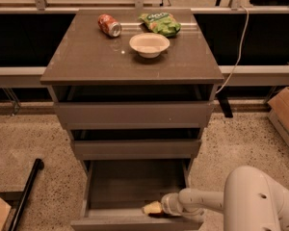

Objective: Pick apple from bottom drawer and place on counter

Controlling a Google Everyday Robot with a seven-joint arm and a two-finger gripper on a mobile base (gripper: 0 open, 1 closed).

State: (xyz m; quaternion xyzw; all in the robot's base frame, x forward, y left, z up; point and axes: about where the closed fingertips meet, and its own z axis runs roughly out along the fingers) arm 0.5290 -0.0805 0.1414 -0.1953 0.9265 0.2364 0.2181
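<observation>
Since the apple (pixel 151 208) lies at the front edge of the bottom drawer (pixel 130 182), right of centre, the gripper (pixel 162 210) low in the drawer meets it from the right, the apple just to its left. Whether the gripper is clamped on the apple or loose, I cannot tell; the counter (pixel 86 57) is well above.

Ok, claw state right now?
Claw: inside the bottom drawer near its front, beside the apple; open or closed cannot be told.
</observation>
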